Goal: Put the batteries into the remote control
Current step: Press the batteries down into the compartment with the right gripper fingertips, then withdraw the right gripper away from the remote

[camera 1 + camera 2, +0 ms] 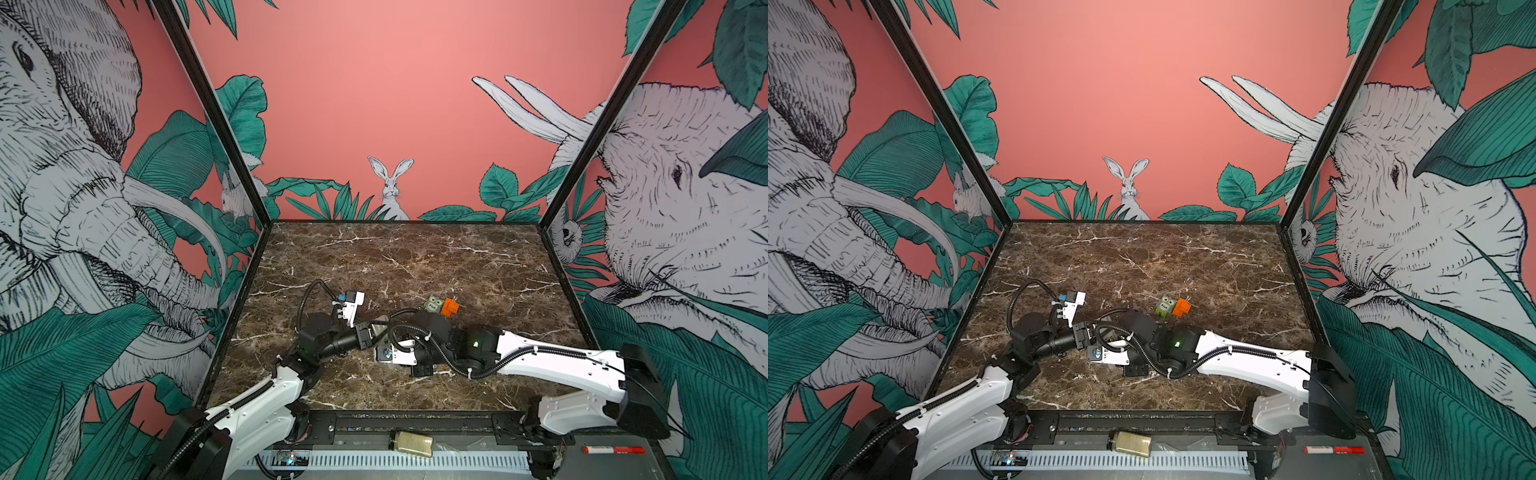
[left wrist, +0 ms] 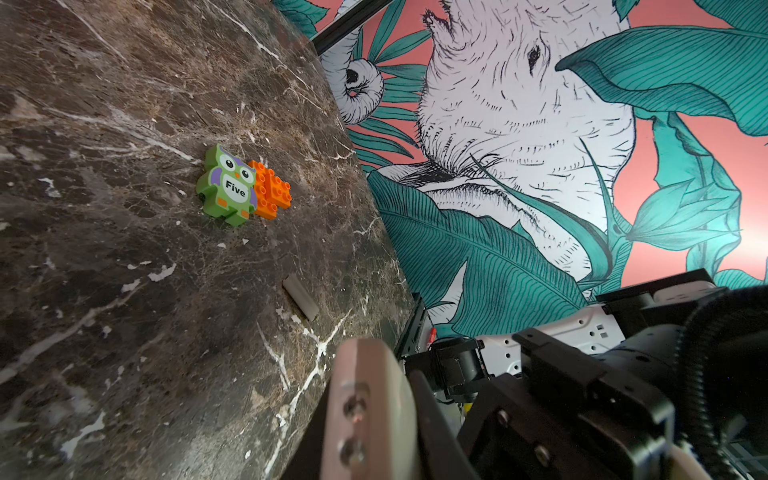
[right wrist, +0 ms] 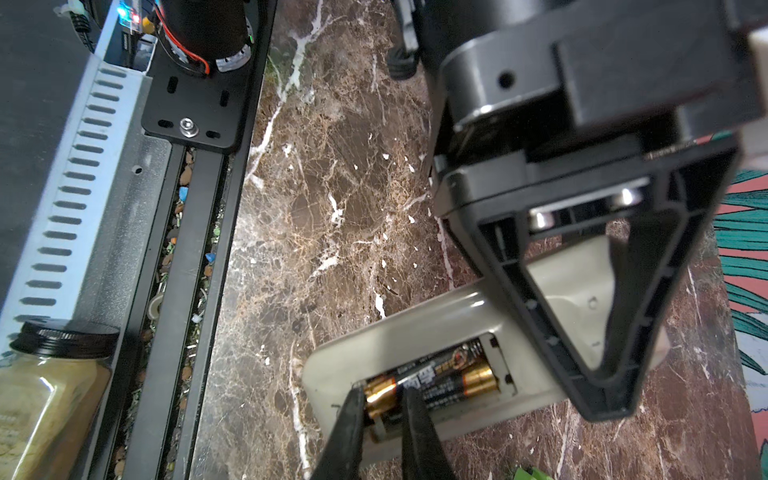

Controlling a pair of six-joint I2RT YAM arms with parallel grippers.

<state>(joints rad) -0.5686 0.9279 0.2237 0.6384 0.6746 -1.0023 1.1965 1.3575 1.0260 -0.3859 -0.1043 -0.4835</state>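
**Battery work at the recess, remote clamped from the far end**

Remote control (image 3: pixel 436 328): pale back face up, low over the marble table (image 1: pixel 415 257). In both top views it sits just toward 7 o'clock of table centre, under the two meeting wrists. Cannot tell whether it rests on the stone or is carried just clear of it.

Left gripper (image 3: pixel 602 390): pressed together across the remote's thickness, at the end away from the battery recess (image 3: pixel 500 361). My read is that the grip sits there to stop the handset sliding or tipping, and to leave the recess open to the other arm.

Batteries (image 3: pixel 440 384): two copper-and-black cells, side by side in the recess, lengthwise along the remote. One looks bedded. The copper-ended battery (image 3: pixel 380 397) may sit a touch proud; not sure.

Right gripper (image 3: pixel 383 392): drawn in narrow, its fingers (image 3: pixel 415 424) flanking that copper end and, as far as the view shows, nipping it. It comes in from the recess end, opposite the left arm, so the two don't foul.

Judgement: late in the task. The next move calls for pressing the cell down and along to its contact, then letting go without dragging it back out. The risk is the cell popping up on release.

Bystanders:
- A green owl block (image 1: pixel 434 303) touches an orange brick (image 1: pixel 450 307) at 2 o'clock from the remote, clear of the work.
- A small pale strip (image 2: pixel 300 297) lies on the marble apart from the toys. It may be the battery cover; unconfirmed.
- A jar (image 1: pixel 411 444) at 6 o'clock and a red marker (image 1: pixel 614 449) at 5 o'clock both lie off the marble, on the front ledge.
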